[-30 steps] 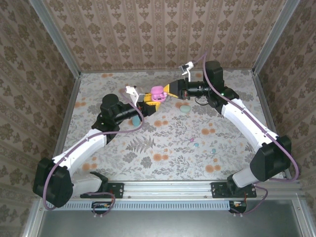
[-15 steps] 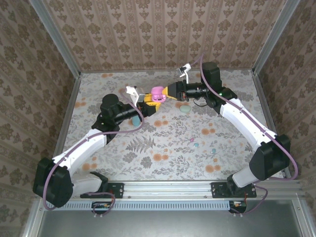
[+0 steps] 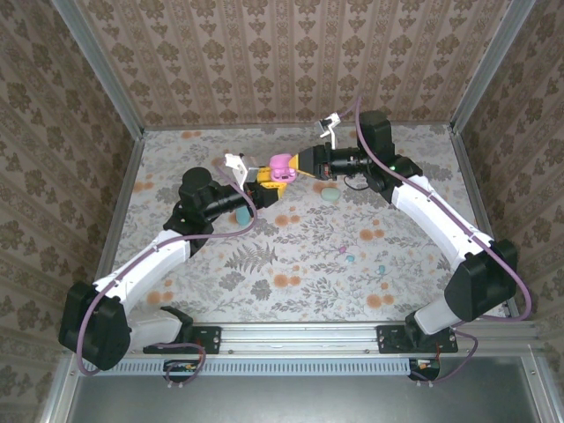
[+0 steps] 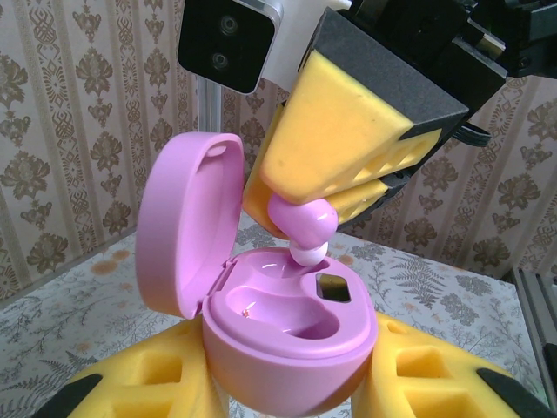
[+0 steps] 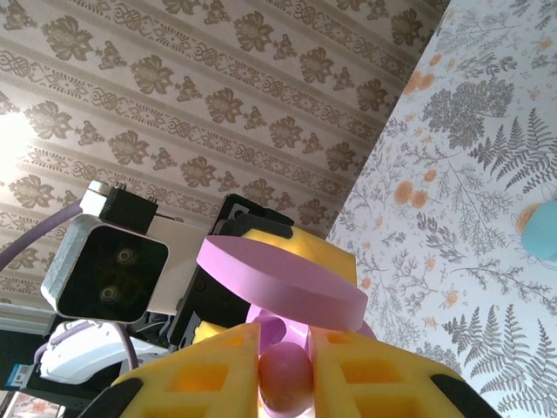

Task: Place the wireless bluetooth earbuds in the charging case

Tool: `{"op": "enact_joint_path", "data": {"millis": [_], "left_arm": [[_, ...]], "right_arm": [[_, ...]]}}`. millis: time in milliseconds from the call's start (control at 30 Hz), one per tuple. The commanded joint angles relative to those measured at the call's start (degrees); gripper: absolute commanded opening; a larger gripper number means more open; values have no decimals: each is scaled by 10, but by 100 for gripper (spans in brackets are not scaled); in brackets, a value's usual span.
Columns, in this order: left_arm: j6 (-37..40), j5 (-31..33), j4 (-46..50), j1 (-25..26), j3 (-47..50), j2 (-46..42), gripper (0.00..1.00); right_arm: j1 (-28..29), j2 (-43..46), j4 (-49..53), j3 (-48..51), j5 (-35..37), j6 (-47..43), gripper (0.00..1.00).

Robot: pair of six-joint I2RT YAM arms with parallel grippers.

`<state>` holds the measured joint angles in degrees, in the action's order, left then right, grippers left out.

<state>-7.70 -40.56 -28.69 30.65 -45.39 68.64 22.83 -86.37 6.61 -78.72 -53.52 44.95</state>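
Note:
The pink egg-shaped charging case (image 4: 287, 348) stands upright with its lid (image 4: 187, 218) swung open, held between the yellow pads of my left gripper (image 4: 287, 387), which is shut on its body. From above right, my right gripper (image 5: 285, 370) is shut on a pink earbud (image 4: 305, 225). The bud's white tip touches the far socket of the case, beside a small dark window. The near socket is empty. In the top view the case (image 3: 280, 164) is lifted above the far middle of the table, between the left gripper (image 3: 267, 181) and the right gripper (image 3: 302, 162).
A mint case (image 3: 330, 193) lies on the floral table just below the right gripper. A light blue case (image 3: 240, 215) lies under the left arm. Small loose buds (image 3: 348, 258) (image 3: 382, 268) lie right of centre. Patterned walls enclose the table.
The right gripper has edged left toward the case, bringing the pink earbud onto the far socket. The left arm and the case have stayed put.

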Motion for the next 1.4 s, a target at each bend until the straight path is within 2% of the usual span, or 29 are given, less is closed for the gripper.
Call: {"op": "enact_joint_path", "data": {"millis": [0, 767, 833, 1167, 1367], "left_arm": [[3, -14, -17, -1, -21, 3, 28], [-11, -12, -37, 0, -23, 7, 28], [-10, -11, -37, -1, -22, 7, 28], [-10, -14, -40, -1, -23, 10, 27], [-11, -15, -40, -1, -22, 10, 28]], "right_arm": [[4, -6, -7, -9, 14, -4, 21], [12, -13, 86, -31, 51, -70, 26], [12, -12, 78, -32, 50, -68, 23], [12, -9, 15, -22, 21, -28, 23], [11, -11, -10, -13, 30, -10, 23]]}}
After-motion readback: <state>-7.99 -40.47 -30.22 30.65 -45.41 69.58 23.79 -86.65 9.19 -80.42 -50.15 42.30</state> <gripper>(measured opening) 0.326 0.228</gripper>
